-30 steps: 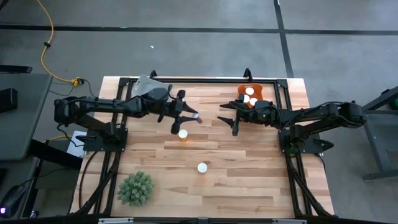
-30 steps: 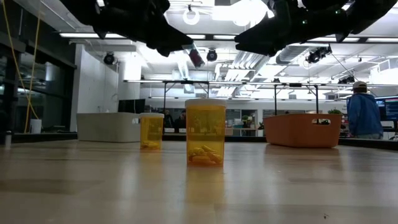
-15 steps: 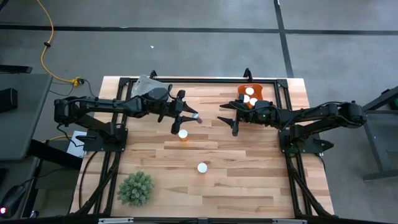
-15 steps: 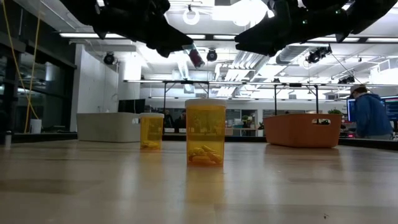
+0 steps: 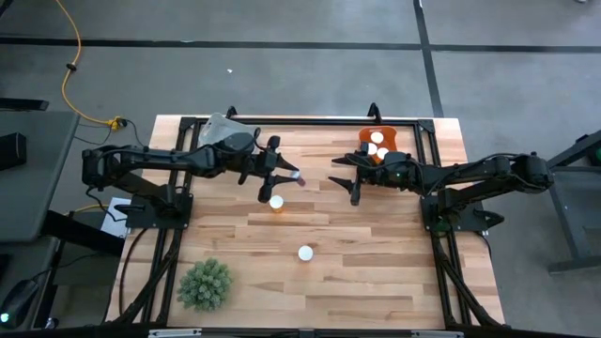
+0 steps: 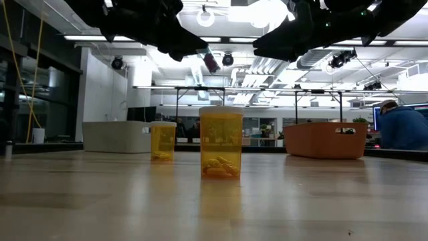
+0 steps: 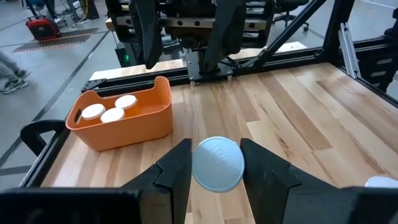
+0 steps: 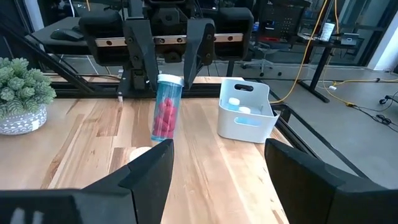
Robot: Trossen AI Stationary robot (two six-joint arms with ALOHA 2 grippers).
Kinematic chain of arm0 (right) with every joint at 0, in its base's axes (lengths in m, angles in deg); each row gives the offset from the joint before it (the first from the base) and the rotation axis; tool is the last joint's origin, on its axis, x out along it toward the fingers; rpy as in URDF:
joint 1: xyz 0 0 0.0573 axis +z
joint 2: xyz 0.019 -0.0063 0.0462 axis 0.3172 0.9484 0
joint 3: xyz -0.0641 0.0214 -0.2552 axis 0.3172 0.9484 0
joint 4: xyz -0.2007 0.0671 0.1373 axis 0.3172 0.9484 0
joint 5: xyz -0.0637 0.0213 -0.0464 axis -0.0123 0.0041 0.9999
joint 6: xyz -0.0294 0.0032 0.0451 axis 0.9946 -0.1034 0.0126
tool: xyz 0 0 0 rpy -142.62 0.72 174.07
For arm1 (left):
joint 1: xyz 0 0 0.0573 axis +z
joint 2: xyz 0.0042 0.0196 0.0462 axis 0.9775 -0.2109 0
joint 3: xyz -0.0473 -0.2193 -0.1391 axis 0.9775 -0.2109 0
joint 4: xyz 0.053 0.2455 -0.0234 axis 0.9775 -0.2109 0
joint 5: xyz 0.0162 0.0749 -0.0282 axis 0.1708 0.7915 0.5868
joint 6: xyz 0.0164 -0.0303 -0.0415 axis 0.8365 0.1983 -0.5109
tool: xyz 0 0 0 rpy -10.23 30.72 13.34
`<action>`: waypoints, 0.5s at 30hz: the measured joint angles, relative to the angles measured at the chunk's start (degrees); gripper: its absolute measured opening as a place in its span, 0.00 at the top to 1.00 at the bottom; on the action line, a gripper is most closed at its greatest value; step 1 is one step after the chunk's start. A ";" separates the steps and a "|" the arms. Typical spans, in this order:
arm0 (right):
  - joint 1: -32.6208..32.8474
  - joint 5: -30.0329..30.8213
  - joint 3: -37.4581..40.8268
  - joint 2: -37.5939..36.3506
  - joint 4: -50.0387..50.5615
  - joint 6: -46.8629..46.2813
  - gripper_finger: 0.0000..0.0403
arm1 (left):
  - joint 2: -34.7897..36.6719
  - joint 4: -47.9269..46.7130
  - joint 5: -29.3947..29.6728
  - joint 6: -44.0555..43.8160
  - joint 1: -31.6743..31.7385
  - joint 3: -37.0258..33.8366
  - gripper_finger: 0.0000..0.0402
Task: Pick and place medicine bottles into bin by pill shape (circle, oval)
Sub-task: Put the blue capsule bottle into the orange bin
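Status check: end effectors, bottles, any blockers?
Left end effector shut on a raised bottle of pink pills. Right end effector open, empty, facing it mid-table. Two amber bottles on the table; nothing in the way.

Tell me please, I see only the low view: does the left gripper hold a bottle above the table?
Observer: Yes. The left gripper grips a white-capped bottle with pink-red pills inside, clear of the table.
Operator: And the right gripper?
Observer: The right gripper is open and empty, facing that bottle.
Operator: Is anything in the orange bin?
Observer: The orange bin shows three white caps inside.
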 joint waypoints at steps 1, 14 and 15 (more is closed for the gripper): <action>-0.02 -0.17 0.00 0.00 0.00 -0.53 0.39 | -0.36 0.12 0.04 -0.07 -0.26 0.00 0.71; 0.65 -9.37 -0.02 0.00 -1.29 -7.12 0.39 | -11.74 13.47 10.80 -4.27 -7.48 1.11 0.71; 0.89 -9.67 -0.02 0.00 -1.29 -7.37 0.39 | -12.05 12.28 11.90 -3.57 -7.92 1.58 0.71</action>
